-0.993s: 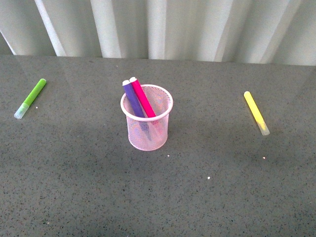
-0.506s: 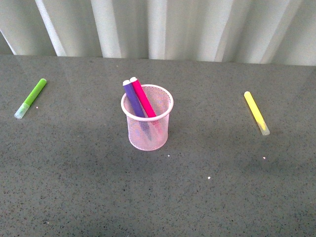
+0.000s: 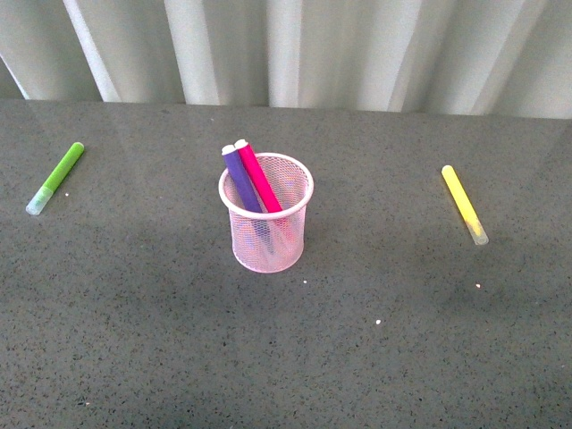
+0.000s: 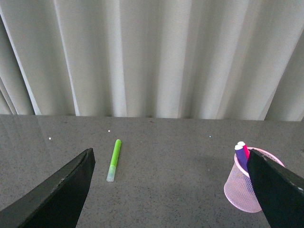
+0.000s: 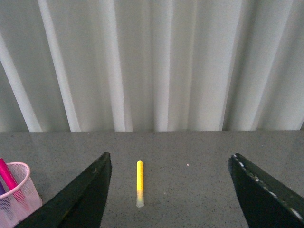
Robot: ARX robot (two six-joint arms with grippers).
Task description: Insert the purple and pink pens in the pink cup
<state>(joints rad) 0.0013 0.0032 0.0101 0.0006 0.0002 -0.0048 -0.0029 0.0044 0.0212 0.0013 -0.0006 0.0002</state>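
The pink mesh cup (image 3: 266, 214) stands upright mid-table. The purple pen (image 3: 239, 177) and the pink pen (image 3: 259, 175) stand inside it, leaning left, tops above the rim. Neither arm shows in the front view. My left gripper (image 4: 171, 190) is open and empty, held above the table; the cup (image 4: 242, 187) with both pens shows beside its one finger (image 4: 278, 190). My right gripper (image 5: 173, 190) is open and empty; the cup (image 5: 16, 194) shows at that view's edge.
A lime-green marker (image 3: 55, 178) lies at the far left, also in the left wrist view (image 4: 113, 159). A yellow marker (image 3: 464, 204) lies at the right, also in the right wrist view (image 5: 139, 182). White curtains hang behind the grey table.
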